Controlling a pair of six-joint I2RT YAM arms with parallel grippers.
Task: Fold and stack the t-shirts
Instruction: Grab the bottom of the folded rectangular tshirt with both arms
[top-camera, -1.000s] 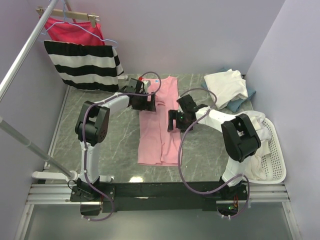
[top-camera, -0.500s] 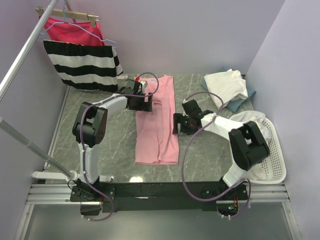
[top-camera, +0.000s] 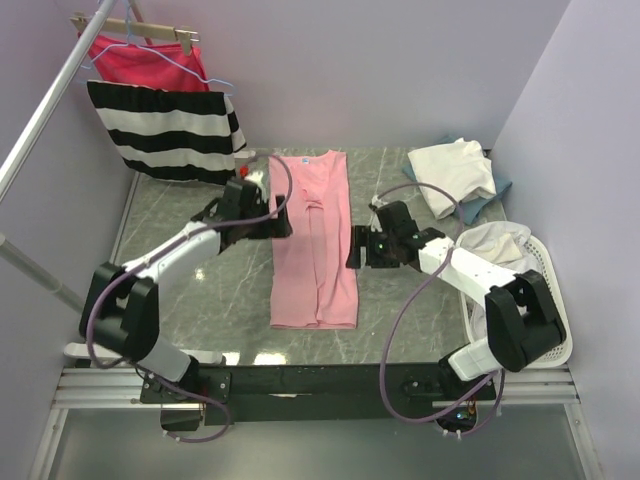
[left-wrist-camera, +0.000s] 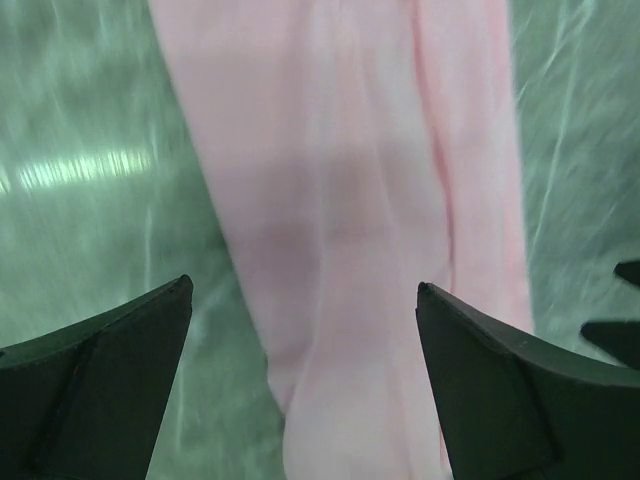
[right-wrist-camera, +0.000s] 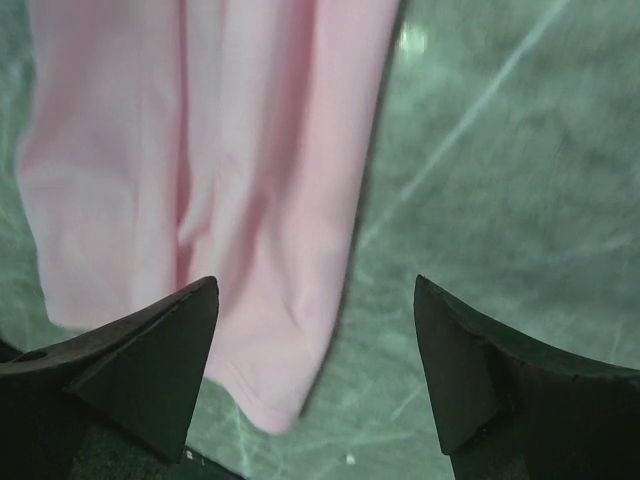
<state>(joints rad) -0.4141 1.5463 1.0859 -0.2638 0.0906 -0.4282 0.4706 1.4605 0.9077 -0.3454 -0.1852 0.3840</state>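
A light pink t-shirt (top-camera: 312, 240) lies on the marble table, folded lengthwise into a long narrow strip with its collar at the far end. My left gripper (top-camera: 272, 218) hovers open at the strip's left edge; in the left wrist view the pink t-shirt (left-wrist-camera: 340, 200) fills the space below the left gripper (left-wrist-camera: 305, 290). My right gripper (top-camera: 357, 250) stands open just off the strip's right edge. In its wrist view the pink t-shirt (right-wrist-camera: 200, 150) shows its near hem corner under the right gripper (right-wrist-camera: 315, 285). Neither gripper holds anything. Cream-white t-shirts (top-camera: 452, 172) lie piled on a blue one (top-camera: 492, 192) at the back right.
A white basket (top-camera: 555, 310) with pale clothing in it (top-camera: 495, 245) sits at the right edge. A black-and-white striped garment (top-camera: 165, 130) and a magenta-red one (top-camera: 140, 60) hang at the back left beside a slanted metal rail (top-camera: 50, 105).
The left arm has swung outward to the left and its gripper has come off the shirt's upper part to the strip's left edge. The right gripper drifted slightly right, clear of the strip.
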